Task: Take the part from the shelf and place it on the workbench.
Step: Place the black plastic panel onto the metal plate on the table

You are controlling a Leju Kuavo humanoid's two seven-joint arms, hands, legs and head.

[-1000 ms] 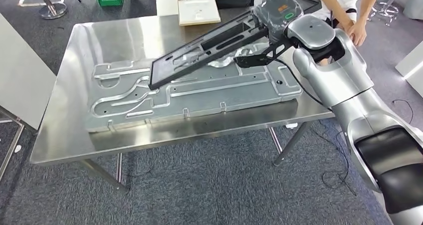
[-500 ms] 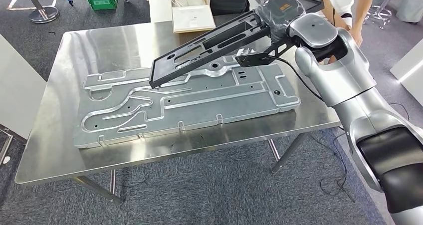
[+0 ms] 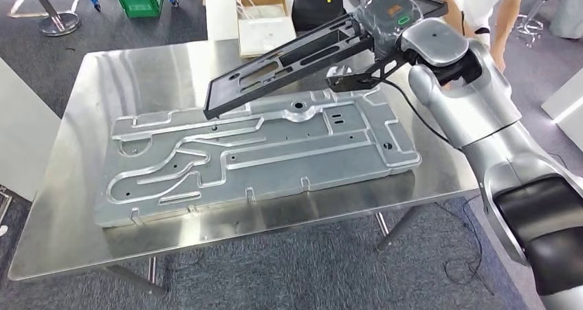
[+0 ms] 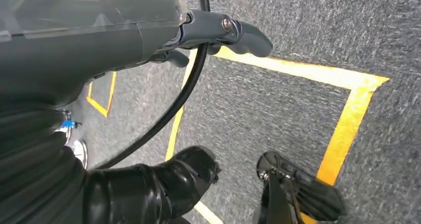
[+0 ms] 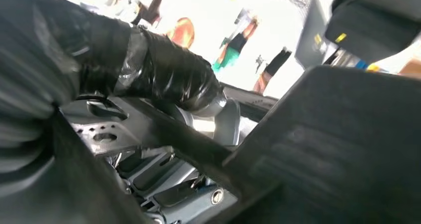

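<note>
Workbench (image 3: 89, 207) bearing metal plate (image 3: 261, 152), right hand (image 3: 385, 18) holding black part (image 3: 295, 59) above

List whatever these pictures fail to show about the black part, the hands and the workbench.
- Right hand: in the head view its fingers lie under the black part; the right wrist view is too blurred to show the grip.
- Left hand: the left wrist view shows a thumb over carpet; fingers open, but partly hidden.
- Workbench: the metal plate covers its middle.
- Person: cut off by the top edge.
</note>
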